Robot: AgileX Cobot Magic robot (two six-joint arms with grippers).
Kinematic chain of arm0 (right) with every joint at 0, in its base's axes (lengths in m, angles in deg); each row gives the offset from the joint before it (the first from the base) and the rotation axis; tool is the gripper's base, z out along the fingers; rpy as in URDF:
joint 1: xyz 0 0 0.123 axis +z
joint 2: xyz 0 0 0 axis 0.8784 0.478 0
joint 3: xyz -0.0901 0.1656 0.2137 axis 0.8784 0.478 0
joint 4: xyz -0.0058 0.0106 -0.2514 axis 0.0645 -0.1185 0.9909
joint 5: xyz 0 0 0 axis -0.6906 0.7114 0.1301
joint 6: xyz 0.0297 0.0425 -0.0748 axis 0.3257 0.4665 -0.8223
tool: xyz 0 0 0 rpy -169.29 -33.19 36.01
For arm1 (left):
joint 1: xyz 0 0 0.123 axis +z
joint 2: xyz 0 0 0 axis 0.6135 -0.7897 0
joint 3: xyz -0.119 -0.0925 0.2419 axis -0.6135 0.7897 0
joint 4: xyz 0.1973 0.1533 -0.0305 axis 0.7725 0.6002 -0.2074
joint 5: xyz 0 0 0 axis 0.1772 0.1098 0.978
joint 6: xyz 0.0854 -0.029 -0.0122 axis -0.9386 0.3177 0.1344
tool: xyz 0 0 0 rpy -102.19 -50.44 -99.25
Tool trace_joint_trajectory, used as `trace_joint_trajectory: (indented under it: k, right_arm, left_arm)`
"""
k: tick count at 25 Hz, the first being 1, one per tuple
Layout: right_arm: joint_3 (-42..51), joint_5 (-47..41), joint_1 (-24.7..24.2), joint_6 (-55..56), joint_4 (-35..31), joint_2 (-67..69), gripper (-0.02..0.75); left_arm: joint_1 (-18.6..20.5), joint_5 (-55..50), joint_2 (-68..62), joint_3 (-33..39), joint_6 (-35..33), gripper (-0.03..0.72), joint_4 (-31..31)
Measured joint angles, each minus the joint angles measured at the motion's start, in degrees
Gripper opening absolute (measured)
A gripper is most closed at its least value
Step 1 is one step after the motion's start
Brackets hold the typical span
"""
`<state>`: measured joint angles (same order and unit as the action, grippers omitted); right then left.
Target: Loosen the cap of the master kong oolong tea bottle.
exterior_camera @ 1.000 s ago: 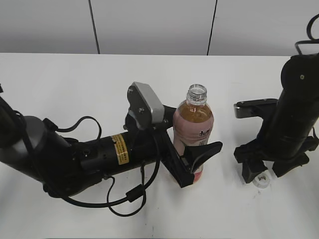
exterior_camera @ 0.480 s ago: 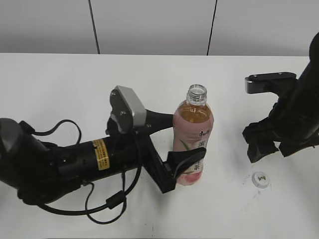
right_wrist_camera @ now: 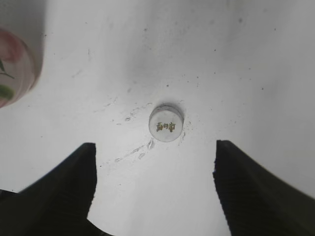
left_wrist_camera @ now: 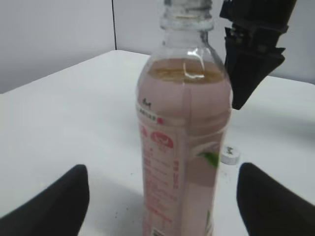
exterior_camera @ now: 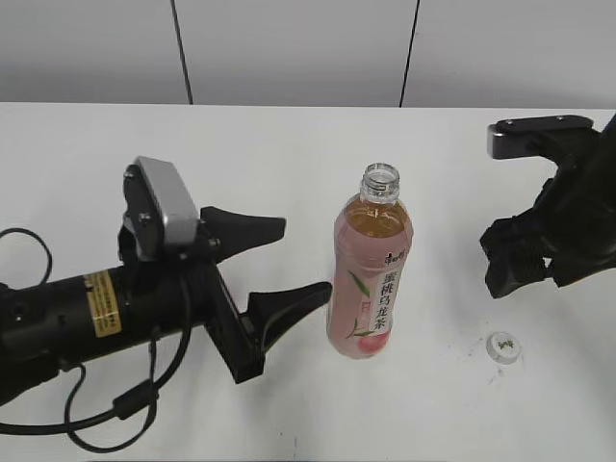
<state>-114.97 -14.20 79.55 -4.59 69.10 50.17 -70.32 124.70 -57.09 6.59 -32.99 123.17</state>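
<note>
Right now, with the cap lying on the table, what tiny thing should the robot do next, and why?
Probably just draw both arms back. The bottle stands upright with its neck open, the cap lies alone on the table, and the left pincer and right pincer are both open and clear, so nothing seems left to loosen.

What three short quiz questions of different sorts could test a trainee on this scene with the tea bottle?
1. True or false: the cap sits screwed on the master kong oolong tea bottle.
2. Multiple choice: the left claw is (A) shut on the bottle, (B) open beside the bottle without touching it, (C) out of view.
3. Fill in: the right claw hangs open above the ____, which lies on the white table.

Key
1. False: the bottle neck is open, and the cap lies on the table to the bottle's right.
2. B
3. cap
</note>
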Motion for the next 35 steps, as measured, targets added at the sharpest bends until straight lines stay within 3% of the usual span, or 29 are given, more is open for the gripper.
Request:
trace_joint_trajectory:
  k: [5, 9, 17, 23, 31, 35]
  right_arm:
    - [0.00, -1.12, 0.00, 0.04, 2.01, -1.34, 0.556]
    - [0.00, -1.53, 0.00, 0.80, 3.46, -1.67, 0.556]
    - [0.00, -3.64, 0.00, 1.05, 3.92, -2.06, 0.556]
    - [0.05, -7.52, 0.00, 1.94, 4.03, -5.88, 0.556]
    - [3.07, -15.88, 0.00, 1.94, 4.22, -22.03, 0.556]
    - [5.73, -20.96, 0.00, 1.94, 5.04, -33.20, 0.556]
  left_arm:
    - [4.71, -4.10, 7.27, 1.16, -0.12, 0.501, -1.23]
    - [9.30, -12.53, 13.75, 1.21, -0.14, 0.456, -8.04]
    - [18.01, -37.60, 24.52, -4.74, 1.11, 0.358, -16.65]
    - [24.44, -54.57, 37.42, -5.58, 6.33, 0.345, -23.30]
    - [25.55, -86.32, 58.57, -5.58, 6.57, 0.346, -31.79]
    - [25.55, -101.34, 69.76, -7.05, 3.80, 0.346, -31.93]
